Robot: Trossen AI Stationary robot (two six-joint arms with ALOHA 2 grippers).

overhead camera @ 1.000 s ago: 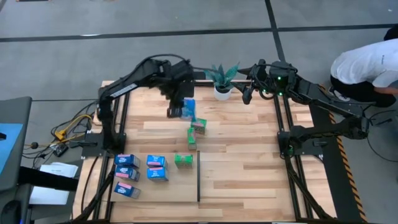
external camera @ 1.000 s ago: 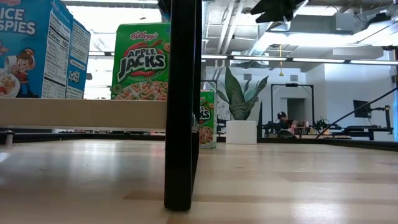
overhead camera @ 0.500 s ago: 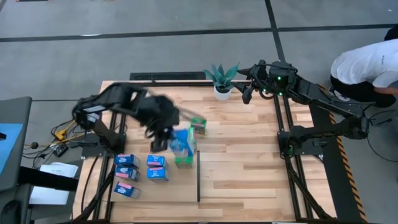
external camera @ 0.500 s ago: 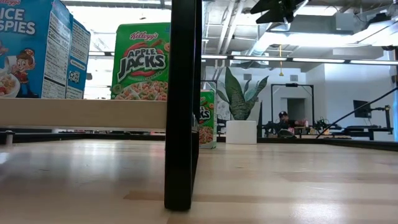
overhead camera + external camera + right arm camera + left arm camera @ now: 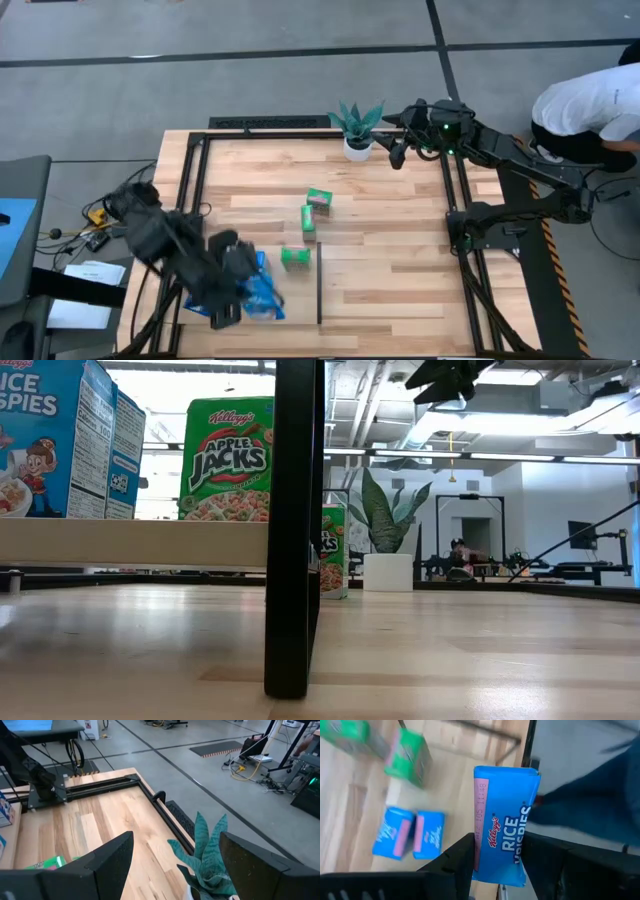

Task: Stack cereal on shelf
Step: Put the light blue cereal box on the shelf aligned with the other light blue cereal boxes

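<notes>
My left gripper (image 5: pixel 248 292) hangs over the near left part of the shelf (image 5: pixel 400 250), a light-wood plank top in a black rail frame. It is shut on a blue cereal box (image 5: pixel 504 820). Below it two blue boxes (image 5: pixel 410 834) stand upright on the wood. Three green boxes (image 5: pixel 319 198), (image 5: pixel 308 218), (image 5: pixel 295 257) are near the middle, by the thin black divider (image 5: pixel 319 295). My right gripper (image 5: pixel 397 152) stands open at the far right, beside the potted plant (image 5: pixel 355 125), with nothing between its fingers. My left gripper pinches the blue box between its two fingers (image 5: pixel 457 857), one on each of two opposite sides, at the box's end nearest the wrist (image 5: pixel 495 870). The fingers slant down from above and lie along the box. The box is lifted clear of the wood, its free end pointing away.
The arm hides most of the blue boxes at the near left in the high view. In the low view a blue box (image 5: pixel 60 440) and a green box (image 5: pixel 228 460) stand on a pale ledge left of the black divider (image 5: pixel 295 530). A person (image 5: pixel 590 105) bends beyond the right edge.
My left gripper has swung from the far middle of the table to its near left corner, rolling as it went. The blue box has stayed in its hold, clear of the wood. The green boxes have kept their places.
</notes>
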